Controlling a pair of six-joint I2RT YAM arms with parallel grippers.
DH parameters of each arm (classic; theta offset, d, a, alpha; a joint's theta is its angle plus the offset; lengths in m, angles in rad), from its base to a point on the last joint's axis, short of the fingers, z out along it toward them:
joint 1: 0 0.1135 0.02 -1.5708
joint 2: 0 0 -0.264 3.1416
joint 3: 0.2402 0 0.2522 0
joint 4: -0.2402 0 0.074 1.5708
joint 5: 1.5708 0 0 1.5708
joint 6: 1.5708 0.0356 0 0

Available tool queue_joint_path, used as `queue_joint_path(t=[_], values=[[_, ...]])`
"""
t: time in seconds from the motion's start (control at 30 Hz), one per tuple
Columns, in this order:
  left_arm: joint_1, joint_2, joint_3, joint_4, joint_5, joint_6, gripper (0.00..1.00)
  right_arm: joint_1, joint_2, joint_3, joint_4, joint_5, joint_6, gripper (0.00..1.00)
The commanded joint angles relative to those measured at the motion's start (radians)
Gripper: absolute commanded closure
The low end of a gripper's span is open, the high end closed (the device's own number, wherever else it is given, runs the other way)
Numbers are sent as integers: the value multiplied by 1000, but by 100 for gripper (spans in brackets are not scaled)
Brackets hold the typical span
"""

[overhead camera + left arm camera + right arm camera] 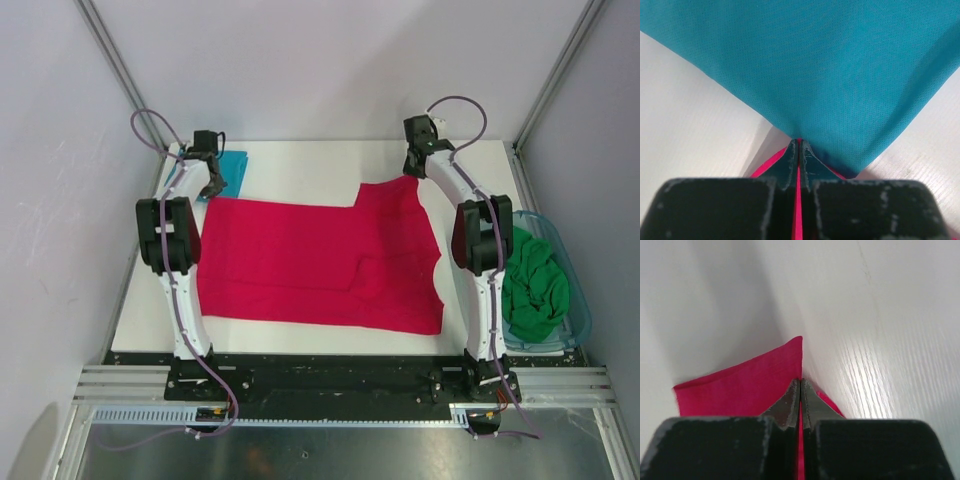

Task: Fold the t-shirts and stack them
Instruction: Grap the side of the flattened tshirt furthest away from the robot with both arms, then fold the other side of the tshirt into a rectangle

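The crimson-red t-shirt (pixel 320 265) lies spread flat on the white table (pixel 300 170), with one part folded over at its right. My left gripper (pixel 210 185) is at its far left corner, and in the left wrist view this gripper (pixel 799 142) is shut with red cloth (pixel 767 165) pinched between the fingers. The teal-blue t-shirt (pixel 235 168) lies just beyond it and fills that view (pixel 815 65). My right gripper (pixel 412 170) is at the red shirt's far right corner, where it (pixel 800 381) is shut on the red cloth (pixel 750 385). The bright green t-shirt (pixel 535 285) lies crumpled in a tub.
The see-through blue-green plastic tub (pixel 580 300) stands off the table's right edge, beside the right arm. Grey walls and metal frame posts close in the back and both sides. A black rail with both arm bases runs along the near edge.
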Motion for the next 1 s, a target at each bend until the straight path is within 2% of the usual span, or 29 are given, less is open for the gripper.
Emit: queue_joint_path(t=[0.0,0.4,0.77,0.97], values=[[12,-109,-28,27,-34,3,100,14,-171,-94,6,5,52,100],[25,-226,-213,39,-89,-35,100,52,-520,-560,15,-79,172,100],[33,-295,-336,78,-74,-40,100,187,-768,-784,-49,-66,213,100],[33,-303,-320,101,-50,-33,100,158,-841,-821,-20,-43,200,100]])
